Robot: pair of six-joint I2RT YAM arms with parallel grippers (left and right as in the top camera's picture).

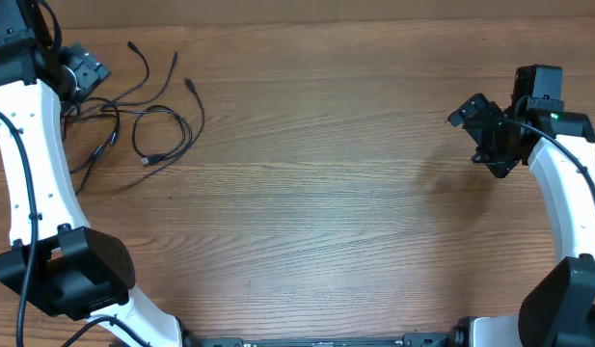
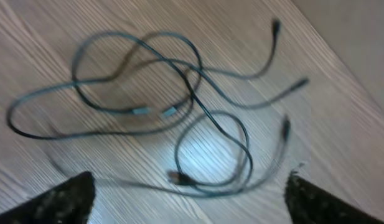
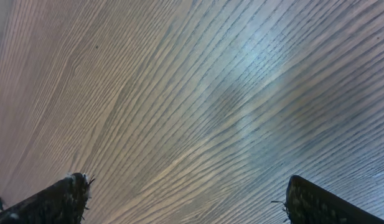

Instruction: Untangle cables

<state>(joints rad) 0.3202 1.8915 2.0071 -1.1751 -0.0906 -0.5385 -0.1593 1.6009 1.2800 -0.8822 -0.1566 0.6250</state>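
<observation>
The cables [image 1: 158, 110] are thin black cords lying in loose, crossing loops on the wooden table [image 1: 326, 202] at the far left. Several plug ends [image 1: 188, 84] fan out to the right of them. My left gripper [image 1: 85, 72] hovers at the left side of the loops. In the blurred left wrist view the cables [image 2: 193, 93] spread out ahead of the left gripper [image 2: 188, 205], which is open with nothing held. One plug [image 2: 173, 177] lies just ahead of its fingertips [image 2: 64, 199]. My right gripper [image 1: 485, 130] is far off at the right, open over bare wood [image 3: 185, 93].
The thick black cable of the left arm [image 1: 27, 193] runs down the left edge. The right arm [image 1: 567, 183] curves along the right edge. The back edge of the table [image 1: 326, 21] lies close behind the cords.
</observation>
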